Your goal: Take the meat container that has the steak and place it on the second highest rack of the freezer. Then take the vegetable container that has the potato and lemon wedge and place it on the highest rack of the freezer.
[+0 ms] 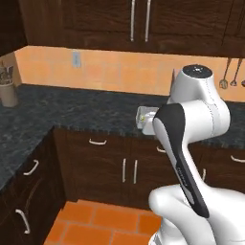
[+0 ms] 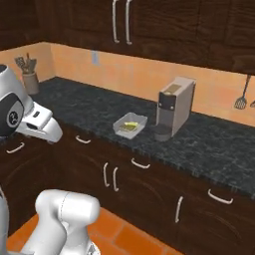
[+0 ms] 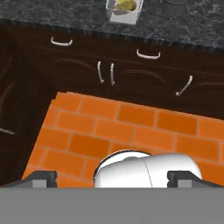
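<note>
Currently the scene is showing a dark speckled counter (image 2: 89, 107) running along an orange tiled wall, above dark wood cabinets (image 2: 149, 189) with pale handles. At the far left back corner of the counter, a utensil crock (image 2: 31, 79) is standing with tools sticking up out of it. Moving right, a clear container (image 2: 130, 124) is sitting near the counter's front edge, holding a yellowish piece that is too small to name; the potato and the lemon wedge cannot be told apart at this size. Just beside the container, on its right, a tan coffee machine (image 2: 175, 105) is standing toward the back edge of the counter, apart from the container by a narrow gap. Farther right, a spatula (image 2: 241, 94) is hanging against the wall.

In the left base view, the same container (image 1: 145, 117) is showing partly behind the white arm, by the counter's front edge.

In the hand view, the gripper (image 3: 112, 177) is pointing down over the orange brick floor (image 3: 131, 127), its two dark fingertips (image 3: 41, 177) standing spread wide at the bottom corners with nothing between them. The container (image 3: 124, 11) is lying at the top edge of that view, on the counter's front edge, well apart from the gripper.
</note>
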Available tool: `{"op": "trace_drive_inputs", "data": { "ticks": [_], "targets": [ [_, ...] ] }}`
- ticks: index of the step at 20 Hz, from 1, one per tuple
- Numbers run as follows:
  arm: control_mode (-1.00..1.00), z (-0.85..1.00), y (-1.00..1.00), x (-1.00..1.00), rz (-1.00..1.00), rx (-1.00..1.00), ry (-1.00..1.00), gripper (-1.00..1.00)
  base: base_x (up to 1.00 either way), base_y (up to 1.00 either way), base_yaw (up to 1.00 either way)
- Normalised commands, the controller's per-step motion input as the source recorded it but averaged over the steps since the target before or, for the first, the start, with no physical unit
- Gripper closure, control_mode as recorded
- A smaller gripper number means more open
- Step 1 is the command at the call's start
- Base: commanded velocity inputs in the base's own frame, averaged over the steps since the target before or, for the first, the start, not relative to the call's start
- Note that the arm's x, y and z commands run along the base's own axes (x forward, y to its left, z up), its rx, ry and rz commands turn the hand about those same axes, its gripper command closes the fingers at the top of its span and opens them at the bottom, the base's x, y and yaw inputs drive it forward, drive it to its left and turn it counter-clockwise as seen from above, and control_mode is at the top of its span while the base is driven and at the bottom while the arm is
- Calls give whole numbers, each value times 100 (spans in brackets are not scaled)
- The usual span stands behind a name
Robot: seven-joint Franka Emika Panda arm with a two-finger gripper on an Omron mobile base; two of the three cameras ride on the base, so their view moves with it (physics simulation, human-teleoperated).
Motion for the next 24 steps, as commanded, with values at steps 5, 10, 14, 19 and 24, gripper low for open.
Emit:
{"op": "trace_drive_inputs", "data": {
  "ticks": [5,10,14,19,24],
  "targets": [
    [100,0,0,0,0,0,0,-100,56,50,-62],
    [100,0,0,0,0,0,0,-100,62,39,-57],
    [100,0,0,0,0,0,0,-100,69,25,-43],
    [-100,-8,7,2,-7,3,1,-100,35,26,-30],
    [-100,-85,15,48,-38,23,4,-100,0,0,0]
  ]
}}
